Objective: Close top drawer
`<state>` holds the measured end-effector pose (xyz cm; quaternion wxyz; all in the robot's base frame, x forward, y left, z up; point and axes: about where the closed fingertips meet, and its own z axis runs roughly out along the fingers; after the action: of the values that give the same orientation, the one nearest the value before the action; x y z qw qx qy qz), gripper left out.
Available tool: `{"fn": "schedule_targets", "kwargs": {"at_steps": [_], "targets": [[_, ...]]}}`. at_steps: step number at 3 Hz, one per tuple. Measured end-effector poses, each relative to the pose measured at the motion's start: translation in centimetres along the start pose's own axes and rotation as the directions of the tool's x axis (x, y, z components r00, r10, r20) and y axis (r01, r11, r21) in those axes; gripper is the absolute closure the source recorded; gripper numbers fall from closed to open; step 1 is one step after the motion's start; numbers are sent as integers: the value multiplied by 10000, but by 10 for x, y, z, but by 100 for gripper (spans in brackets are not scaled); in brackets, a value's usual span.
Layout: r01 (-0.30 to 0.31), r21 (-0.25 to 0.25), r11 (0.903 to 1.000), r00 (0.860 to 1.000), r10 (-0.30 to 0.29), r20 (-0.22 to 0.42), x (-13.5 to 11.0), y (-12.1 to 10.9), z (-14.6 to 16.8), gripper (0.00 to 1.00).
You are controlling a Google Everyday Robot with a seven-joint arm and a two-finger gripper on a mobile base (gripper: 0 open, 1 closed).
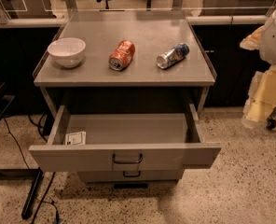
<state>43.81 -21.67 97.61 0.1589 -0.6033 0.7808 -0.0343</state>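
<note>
The top drawer (124,157) of the grey metal cabinet stands pulled far out towards me. Its wide front panel carries a dark wire handle (127,159) at the centre. A small white card (75,138) lies in its front left corner; the rest of the inside is bare. A lower, narrower drawer front (131,174) with a smaller handle sits shut beneath it. My arm shows as white and cream parts at the right edge, and my gripper (261,101) hangs there, to the right of the cabinet and well apart from the drawer.
On the cabinet top (128,76) stand a white bowl (66,52) at the left, an orange can (122,55) lying in the middle and a blue-and-silver can (172,56) lying at the right. Black cables (33,197) run on the speckled floor at the left. A rail runs behind.
</note>
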Motion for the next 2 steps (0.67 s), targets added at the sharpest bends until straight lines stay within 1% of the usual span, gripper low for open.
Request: {"fn": "schedule_targets", "kwargs": {"at_steps": [1,2], "targets": [[0,0,10000,10000,0,0,0,0,0,0],[0,1,10000,10000,0,0,0,0,0,18]]}}
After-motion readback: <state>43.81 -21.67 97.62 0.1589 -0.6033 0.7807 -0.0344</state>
